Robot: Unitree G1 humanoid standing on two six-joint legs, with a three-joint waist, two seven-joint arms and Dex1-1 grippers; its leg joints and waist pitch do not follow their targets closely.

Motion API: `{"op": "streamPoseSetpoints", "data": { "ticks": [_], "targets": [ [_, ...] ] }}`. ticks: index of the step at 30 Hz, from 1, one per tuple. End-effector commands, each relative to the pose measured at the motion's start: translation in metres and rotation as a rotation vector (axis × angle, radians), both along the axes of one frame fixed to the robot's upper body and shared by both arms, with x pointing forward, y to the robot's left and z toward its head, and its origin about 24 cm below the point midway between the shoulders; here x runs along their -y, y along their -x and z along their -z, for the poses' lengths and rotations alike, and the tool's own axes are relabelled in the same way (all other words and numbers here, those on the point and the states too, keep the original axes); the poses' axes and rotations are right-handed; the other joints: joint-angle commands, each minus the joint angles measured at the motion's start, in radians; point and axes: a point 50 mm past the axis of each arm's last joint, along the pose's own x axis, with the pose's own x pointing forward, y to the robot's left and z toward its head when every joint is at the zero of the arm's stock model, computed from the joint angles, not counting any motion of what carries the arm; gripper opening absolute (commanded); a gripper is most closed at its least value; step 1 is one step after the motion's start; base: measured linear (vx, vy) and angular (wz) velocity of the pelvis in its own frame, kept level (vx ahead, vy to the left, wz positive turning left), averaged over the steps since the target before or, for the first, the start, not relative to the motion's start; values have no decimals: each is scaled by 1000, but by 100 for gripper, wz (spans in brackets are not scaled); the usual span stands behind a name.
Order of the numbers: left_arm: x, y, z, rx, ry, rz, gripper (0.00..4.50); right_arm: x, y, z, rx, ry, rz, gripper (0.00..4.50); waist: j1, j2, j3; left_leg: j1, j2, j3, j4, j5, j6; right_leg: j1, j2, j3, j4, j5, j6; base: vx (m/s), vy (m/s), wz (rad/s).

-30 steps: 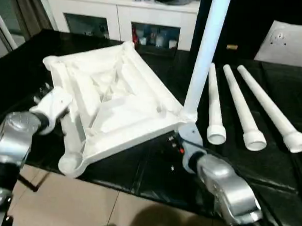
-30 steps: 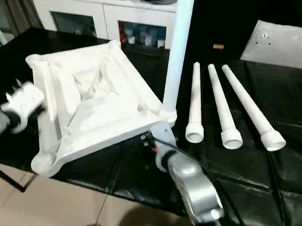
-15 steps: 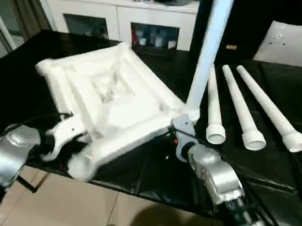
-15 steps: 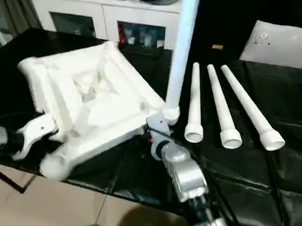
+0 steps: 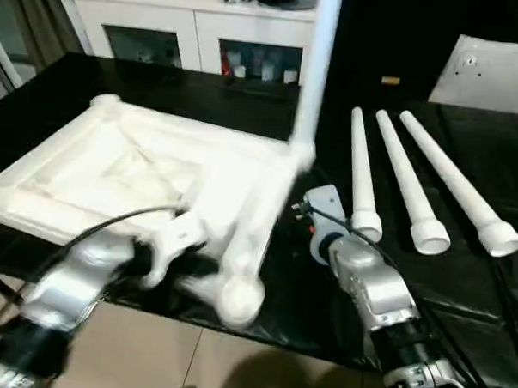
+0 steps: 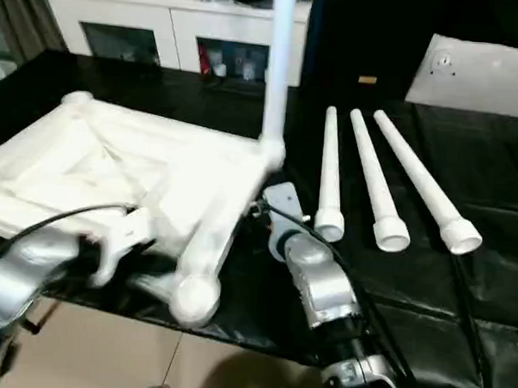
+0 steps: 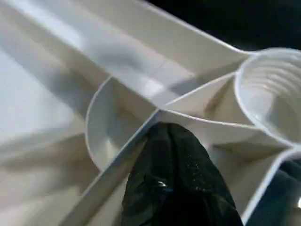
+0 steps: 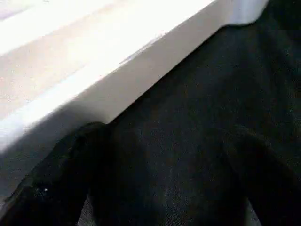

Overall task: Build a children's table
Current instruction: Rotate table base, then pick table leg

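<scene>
Tabletop (image 5: 131, 171) now lies at a new angle on the black table (image 5: 461, 297), underside up; a second ago it lay cornerwise, like a diamond, and has since swung round. Fitted leg (image 5: 314, 67) stays upright in its far corner socket. Left gripper (image 7: 171, 141) is pinched closed against a rib by the near socket (image 7: 270, 94). Right gripper (image 8: 155, 155) is spread wide, holding nothing, beside the tabletop edge. Three loose legs (image 5: 406, 179) lie unmoved on the right.

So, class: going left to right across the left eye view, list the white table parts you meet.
Tabletop → upright leg in its far corner socket → three loose legs lying side by side: first, second, third.
</scene>
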Motion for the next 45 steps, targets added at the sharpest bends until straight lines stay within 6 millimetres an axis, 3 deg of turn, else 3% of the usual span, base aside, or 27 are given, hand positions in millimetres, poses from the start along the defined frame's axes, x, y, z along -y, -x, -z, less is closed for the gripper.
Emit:
{"op": "streamPoseSetpoints", "data": {
  "ticks": [1,3,4,6,9,10,13,14,16,18,19,25,26,29,39,45],
  "targets": [
    [3,-18,-12,130,7,-75,3,-4,-4,-11,51,-2,-17,450,1,8,-63,12,44,-20,-75,-234,-27,50,-79,58,-79,-261,-155,0,0,0],
    [5,-22,-14,155,12,-101,3,-3,-6,-15,69,-8,-7,450,1,4,-64,6,44,-20,-74,-210,-23,54,-79,57,-76,-225,-163,0,0,0],
    [7,-28,-16,189,12,-140,3,2,-11,-30,134,-11,19,450,2,14,-66,7,43,-21,-71,-194,-22,55,-79,57,-73,-200,-165,0,0,0],
    [7,-32,-19,218,19,-174,3,8,-17,-45,219,-6,56,450,1,7,-70,4,43,-19,-69,-165,-17,57,-77,57,-68,-149,-167,0,0,0],
    [5,-32,-26,255,79,-226,3,14,-21,-60,241,-71,92,450,1,14,-70,8,43,-18,-66,-167,-9,55,-77,56,-68,-138,-178,0,0,0],
    [5,-33,-27,268,89,-236,22,16,-22,-62,251,-76,98,450,1,16,-69,8,42,-17,-66,-171,-8,54,-75,55,-70,-145,-180,0,0,0],
    [5,-27,-30,269,175,-294,33,27,-31,-69,265,-60,185,450,1,15,-69,9,44,-17,-67,-179,-13,53,-75,54,-70,-144,-192,0,0,0],
    [6,-20,-32,269,195,-294,44,34,-37,-67,221,-23,250,450,-2,16,-69,9,45,-19,-67,-190,-19,53,-75,53,-67,-161,-202,0,0,0],
    [8,-15,-33,268,191,-274,61,38,-42,-65,165,-11,278,450,-2,9,-65,10,42,-16,-67,-209,-19,50,-72,53,-74,-194,-192,0,0,0],
    [11,-11,-34,267,190,-244,76,40,-46,-62,119,28,284,450,-2,12,-66,12,41,-18,-67,-217,-21,50,-72,52,-71,-217,-190,0,0,0],
    [15,-7,-37,272,185,-210,76,44,-50,-59,69,57,300,450,-2,8,-64,11,41,-16,-68,-220,-19,50,-71,53,-76,-225,-185,0,0,0],
    [20,5,-45,259,152,-153,123,62,-69,-56,-6,60,378,450,-1,9,-70,9,42,-16,-61,-186,-22,51,-76,52,-62,-177,-204,0,0,0],
    [20,7,-46,259,154,-155,129,65,-71,-55,-19,73,392,450,1,4,-68,6,39,-12,-60,-173,-15,53,-73,51,-64,-156,-207,0,0,0],
    [21,8,-48,254,149,-147,158,74,-74,-52,-56,74,447,450,2,1,-68,4,37,-11,-58,-160,-2,54,-73,50,-63,-152,-214,0,0,0],
    [19,9,-51,245,109,-137,236,82,-71,-37,-254,-5,531,450,0,4,-68,7,39,-11,-56,-188,-4,51,-72,47,-63,-176,-215,0,0,0],
    [21,9,-51,242,108,-135,246,83,-70,-35,-287,-50,556,450,0,2,-68,5,38,-11,-56,-187,-3,51,-71,45,-63,-187,-211,0,0,0]
  ]
}}
